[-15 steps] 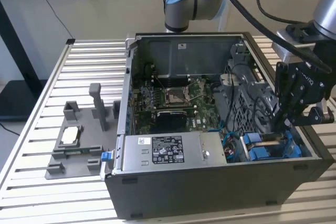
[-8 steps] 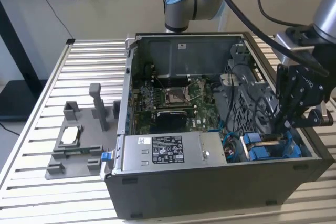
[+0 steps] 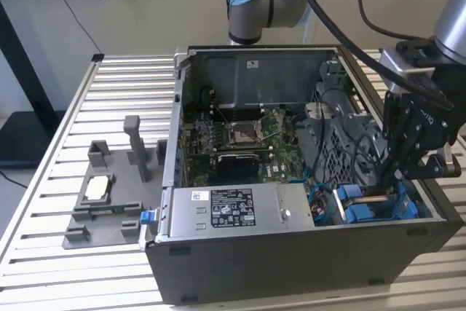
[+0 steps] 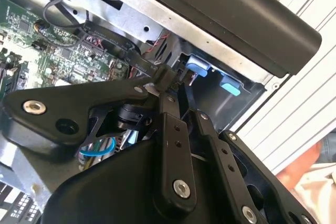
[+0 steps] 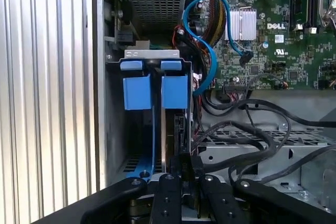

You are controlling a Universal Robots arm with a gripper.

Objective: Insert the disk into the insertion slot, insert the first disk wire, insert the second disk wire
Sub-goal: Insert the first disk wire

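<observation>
The disk (image 5: 174,90), in its blue carrier, stands on edge in the bay at the case's (image 3: 291,267) near corner, on the exterior view's right (image 3: 368,213). A second blue carrier (image 5: 137,85) sits just beside it. It looks fully seated, so I judge the slot step done and a wire step in hand.

The gripper (image 5: 185,163) is down inside the case, in line with the disk's edge. Its fingers are drawn narrow and pinch what appears to be a dark plug (image 4: 160,72). To do this well, the plug should be kept square to the disk's socket and pushed straight along the carrier's line without twisting. The loose black cables (image 5: 247,129) lie close and could snag a finger.

The first wrist view looks along the bay and shows how the gripper lines up with the disk, plus the blue cable (image 5: 212,61) looping over the board (image 5: 273,45). The second wrist view shows the fingertips closed on the plug. The exterior view alone places the gripper (image 3: 393,176) in the case, which stands on the slatted bench (image 3: 124,78).
</observation>
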